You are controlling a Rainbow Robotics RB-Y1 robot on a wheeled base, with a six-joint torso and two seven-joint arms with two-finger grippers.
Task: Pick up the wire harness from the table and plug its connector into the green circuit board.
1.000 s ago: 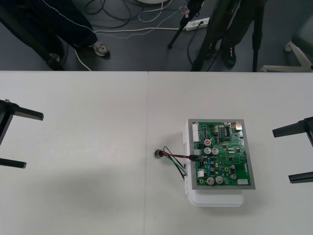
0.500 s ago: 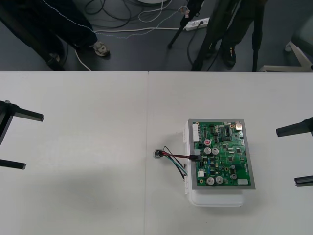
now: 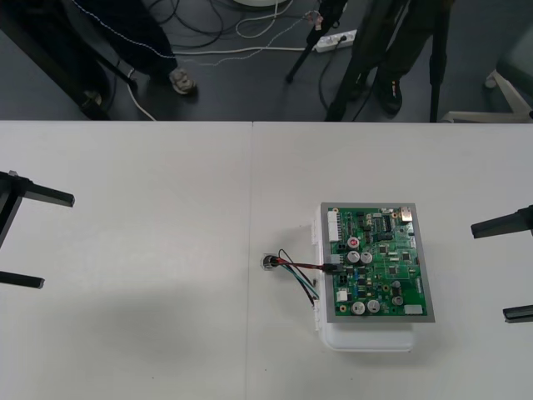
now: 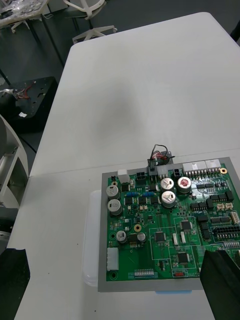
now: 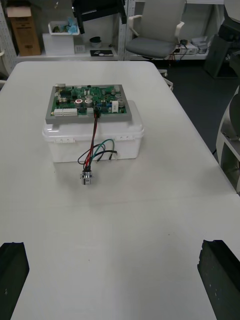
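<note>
You find the wire harness (image 3: 298, 271) with its black plug (image 3: 331, 267) seated in the green circuit board (image 3: 379, 250), at the edge facing the left gripper (image 3: 33, 237); its wires drape past the white base (image 3: 366, 340) to the metal socket (image 3: 270, 263), which lies on the table (image 3: 150, 208) between the two grippers; the left gripper and the right gripper (image 3: 508, 269) both stand released, fingers spread wide, grasping nothing, each well apart from the harness.

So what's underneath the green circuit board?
A white plastic base carries the green circuit board; the thin red, black and green wire harness hangs down its side wall. The base's inside is covered by its own closed lid.
</note>
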